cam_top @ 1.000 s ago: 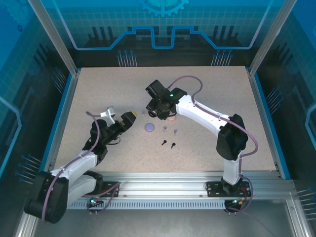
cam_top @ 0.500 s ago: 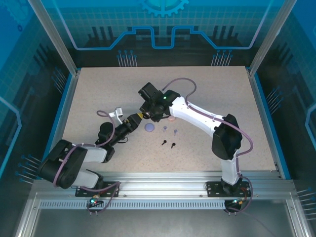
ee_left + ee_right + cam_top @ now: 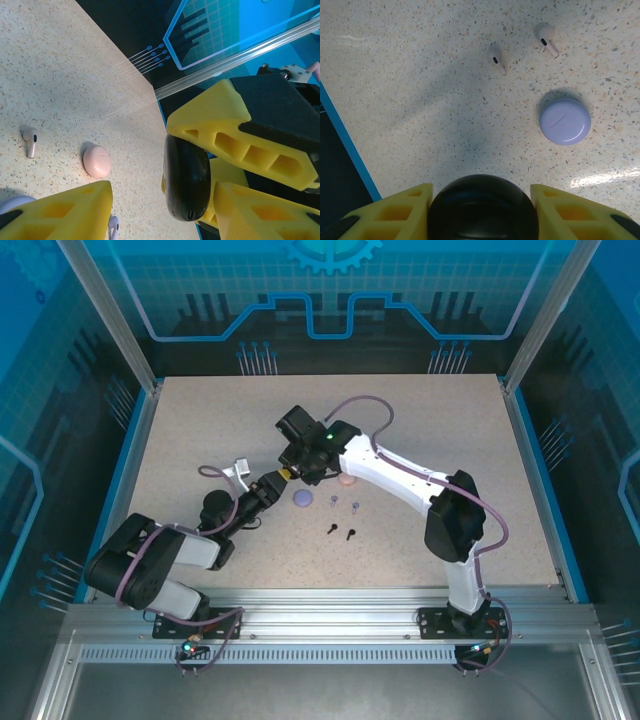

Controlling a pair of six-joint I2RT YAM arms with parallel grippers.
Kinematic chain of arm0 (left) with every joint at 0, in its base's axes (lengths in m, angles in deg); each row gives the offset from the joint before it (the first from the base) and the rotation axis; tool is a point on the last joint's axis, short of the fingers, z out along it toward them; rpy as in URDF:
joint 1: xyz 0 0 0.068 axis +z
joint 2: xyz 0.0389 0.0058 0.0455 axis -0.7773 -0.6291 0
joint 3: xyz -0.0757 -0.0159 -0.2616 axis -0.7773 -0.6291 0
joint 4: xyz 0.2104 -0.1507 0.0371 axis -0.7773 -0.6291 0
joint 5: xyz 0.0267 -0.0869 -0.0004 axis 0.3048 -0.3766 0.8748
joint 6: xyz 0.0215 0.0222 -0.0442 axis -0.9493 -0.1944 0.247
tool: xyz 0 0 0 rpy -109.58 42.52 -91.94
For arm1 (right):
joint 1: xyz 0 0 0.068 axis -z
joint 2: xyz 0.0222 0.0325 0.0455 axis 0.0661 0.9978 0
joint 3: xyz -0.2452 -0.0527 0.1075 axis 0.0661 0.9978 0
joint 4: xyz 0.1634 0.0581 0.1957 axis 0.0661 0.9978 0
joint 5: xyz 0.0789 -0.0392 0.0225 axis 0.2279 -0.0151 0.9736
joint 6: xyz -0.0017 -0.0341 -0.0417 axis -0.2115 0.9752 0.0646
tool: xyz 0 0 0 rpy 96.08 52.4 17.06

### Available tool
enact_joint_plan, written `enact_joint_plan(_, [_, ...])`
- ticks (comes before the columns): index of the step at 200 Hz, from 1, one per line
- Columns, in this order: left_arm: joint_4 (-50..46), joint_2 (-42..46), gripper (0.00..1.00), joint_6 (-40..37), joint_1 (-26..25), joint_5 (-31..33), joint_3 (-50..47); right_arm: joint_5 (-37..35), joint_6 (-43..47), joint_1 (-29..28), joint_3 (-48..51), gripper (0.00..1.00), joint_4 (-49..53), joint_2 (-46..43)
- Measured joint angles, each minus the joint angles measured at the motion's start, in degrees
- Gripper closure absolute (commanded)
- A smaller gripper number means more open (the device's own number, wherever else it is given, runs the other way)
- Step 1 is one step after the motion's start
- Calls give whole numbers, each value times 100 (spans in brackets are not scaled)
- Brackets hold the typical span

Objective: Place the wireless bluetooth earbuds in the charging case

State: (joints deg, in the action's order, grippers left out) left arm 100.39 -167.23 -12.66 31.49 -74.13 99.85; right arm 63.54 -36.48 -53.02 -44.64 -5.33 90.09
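speckled table point(image 3: 200, 430): right gripper point(image 3: 481, 194) pinches a black round case point(image 3: 482, 212), left gripper point(image 3: 278, 478) spread either side of it, pale earbuds point(image 3: 496, 59) loose beyond, clear of both, near purple case point(image 3: 565, 121).

The top external view looks steeply down from above and behind the arm bases. It is far enough back to take in the whole counter point(image 3: 200, 420) and the blue enclosure wall point(image 3: 330, 300) along the upper edge. The left wrist view sits low and close, facing across the counter toward that wall, with the left end effector point(image 3: 164, 192) at the bottom edge. The right wrist view looks straight down from near the surface, with the right end effector point(image 3: 479, 195) at bottom centre. Both wrist views share the black charging case point(image 3: 186, 180). The purple case point(image 3: 565, 121) is seen from the right wrist and from above.
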Motion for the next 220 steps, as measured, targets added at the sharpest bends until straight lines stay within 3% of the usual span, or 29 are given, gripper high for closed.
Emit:
enact_joint_plan(126, [125,-247,61,-22,-144,125,127,0,0,-31,-2,57,-2,101])
enact_joint_plan(220, [197,-249,84,-66,-240,299,155,-31,-2,-37,2,54,-57,101])
